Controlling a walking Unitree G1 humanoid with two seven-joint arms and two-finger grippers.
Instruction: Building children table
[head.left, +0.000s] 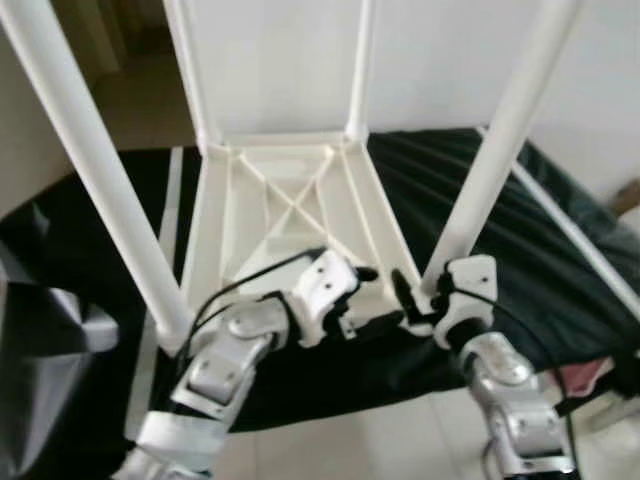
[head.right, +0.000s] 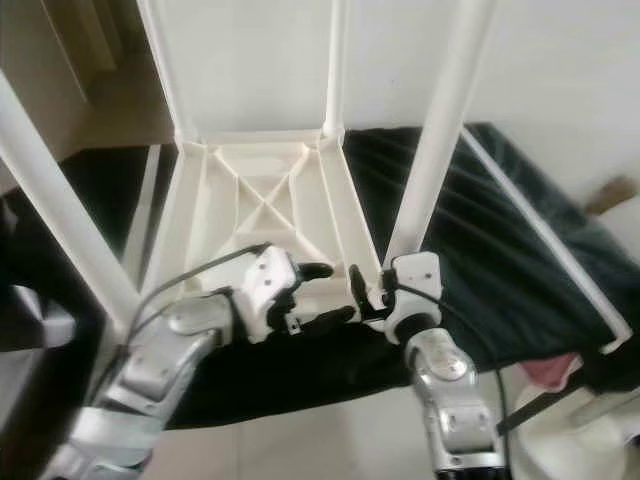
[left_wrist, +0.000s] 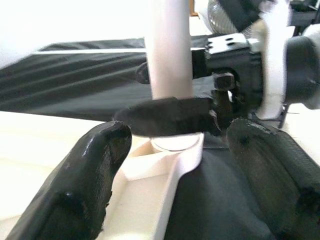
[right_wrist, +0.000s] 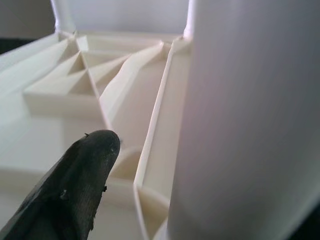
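Standing upright in its corner socket, the white round plastic table leg (head.left: 490, 170) stands low down between the right claw's open fingers; the left claw (head.left: 365, 298), fingers spread and empty, waits just beside over the upturned white ribbed tabletop (head.left: 290, 200).

White plastic children table top (head.left: 290, 215) lies upside down on dark cloth, ribbed underside w/ X-shaped brace facing up. Four white round legs stand upright at its corners. Near right leg (head.left: 495, 150) rises from the corner socket, right gripper (head.left: 412, 300) around its base. Near left leg (head.left: 95, 170) stands well apart from left gripper (head.left: 362, 298), on its outer side.
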